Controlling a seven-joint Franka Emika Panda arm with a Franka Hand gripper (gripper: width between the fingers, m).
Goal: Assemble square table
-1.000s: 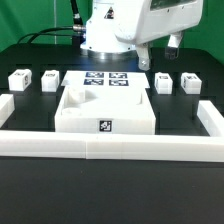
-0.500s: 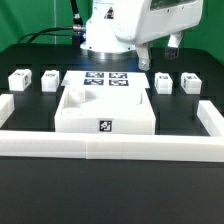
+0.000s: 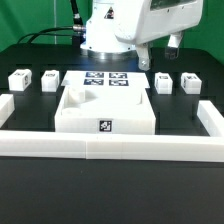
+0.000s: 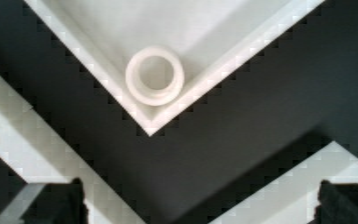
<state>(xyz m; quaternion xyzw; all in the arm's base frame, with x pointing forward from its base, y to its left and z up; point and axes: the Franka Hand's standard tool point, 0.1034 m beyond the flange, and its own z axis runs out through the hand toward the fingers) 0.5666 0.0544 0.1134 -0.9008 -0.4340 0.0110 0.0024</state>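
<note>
Nearest the exterior camera runs a white border bar. Behind it the square table slab lies flat on the black table. Two leg blocks stand on each side, apart from it. My pincer hangs spread wide and empty over the table just beyond a slab corner.

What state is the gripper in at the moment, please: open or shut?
Open: in the wrist view the gripper has its jaws wide apart with nothing between them, above the table beside the holed corner of the tabletop.
</note>
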